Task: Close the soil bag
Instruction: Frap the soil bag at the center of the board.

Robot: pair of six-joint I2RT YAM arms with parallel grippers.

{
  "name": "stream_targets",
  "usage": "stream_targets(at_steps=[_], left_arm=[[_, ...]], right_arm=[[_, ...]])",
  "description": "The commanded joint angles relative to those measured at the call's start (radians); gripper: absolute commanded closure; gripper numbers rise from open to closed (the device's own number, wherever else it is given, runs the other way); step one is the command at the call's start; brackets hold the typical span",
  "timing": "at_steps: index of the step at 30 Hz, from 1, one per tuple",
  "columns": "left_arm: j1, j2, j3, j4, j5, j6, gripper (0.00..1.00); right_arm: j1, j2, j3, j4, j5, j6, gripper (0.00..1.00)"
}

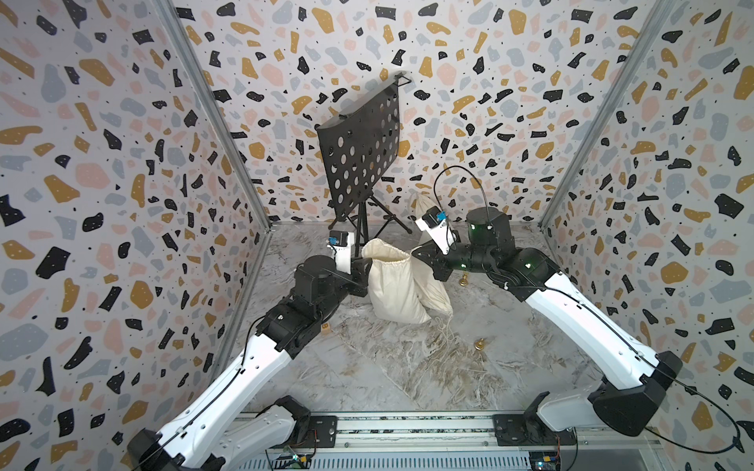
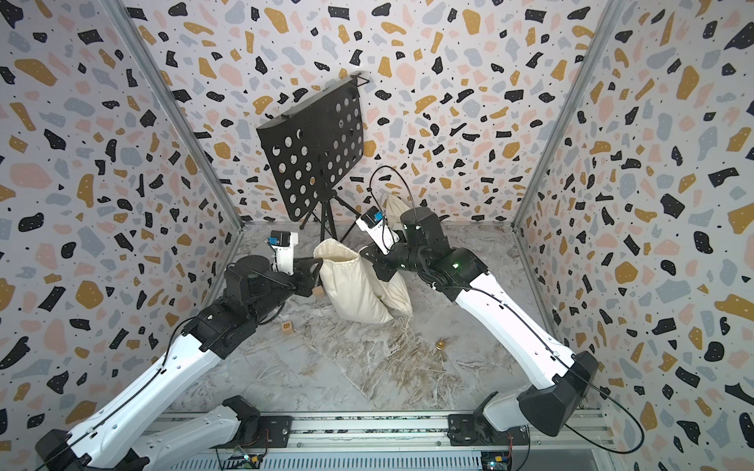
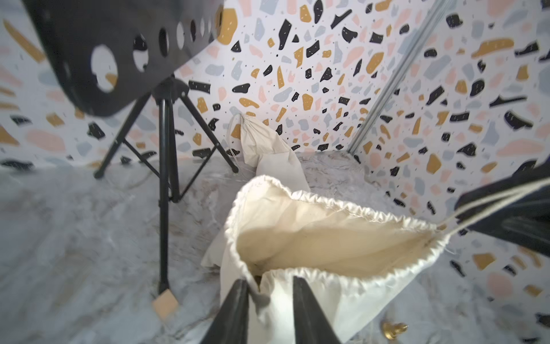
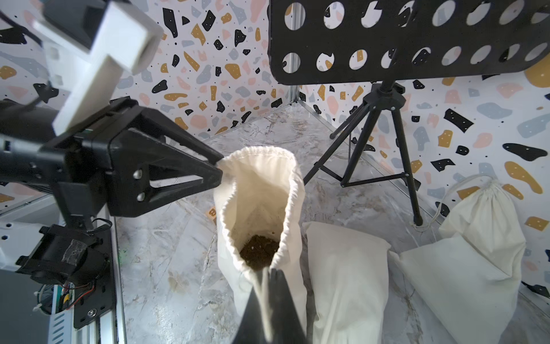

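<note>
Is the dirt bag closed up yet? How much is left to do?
Not yet. Done: the right gripper is shut on the drawstring. In hand: the left gripper straddles the rim of the soil bag; whether it pinches the cloth is unclear. Left: the mouth gapes open with soil showing, so the string needs pulling tight.

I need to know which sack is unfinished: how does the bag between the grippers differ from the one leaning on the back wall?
The soil bag gapes open, dark soil showing; the back bag is cinched shut at its neck. The soil bag stands upright; the back bag leans against the wall. Both are cream drawstring cloth.
</note>
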Motion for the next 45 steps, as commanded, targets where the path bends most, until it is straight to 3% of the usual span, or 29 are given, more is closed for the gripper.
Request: stream_targets(at_steps=[1, 7, 16, 22, 26, 30, 33, 36, 38, 45], left_arm=[[0.003, -0.015, 0.059, 0.048, 0.112, 0.096, 0.57], [-0.037, 0.060, 0.121, 0.097, 0.248, 0.187, 0.41], [-0.136, 0.153, 0.136, 0.110, 0.145, 0.337, 0.36], [-0.142, 0.210, 0.170, 0.114, 0.112, 0.369, 0.40], [-0.142, 0.247, 0.196, 0.123, 0.072, 0.376, 0.57], [-0.142, 0.289, 0.205, 0.123, -0.051, 0.357, 0.74], [-0.141, 0.327, 0.196, 0.103, -0.244, 0.328, 0.80], [-0.138, 0.385, 0.187, 0.052, -0.457, 0.297, 0.79], [-0.131, 0.411, 0.164, 0.041, -0.534, 0.281, 0.76], [-0.033, 0.447, 0.044, 0.035, -0.578, 0.178, 0.72]], right_arm=[[0.025, -0.002, 0.075, -0.001, 0.009, -0.023, 1.00], [0.036, 0.006, 0.113, -0.025, 0.034, -0.027, 1.00], [0.037, -0.005, 0.113, -0.039, 0.040, -0.022, 1.00], [0.037, -0.008, 0.111, -0.044, 0.041, -0.027, 1.00], [0.037, -0.017, 0.110, -0.053, 0.042, -0.034, 1.00], [0.037, -0.034, 0.115, -0.083, 0.040, -0.063, 1.00], [0.037, -0.084, 0.104, -0.093, 0.073, -0.081, 1.00], [0.037, -0.168, 0.064, -0.071, 0.123, -0.108, 1.00], [0.037, -0.236, 0.032, -0.056, 0.171, -0.127, 1.00], [0.037, -0.441, -0.077, 0.013, 0.412, -0.152, 1.00]])
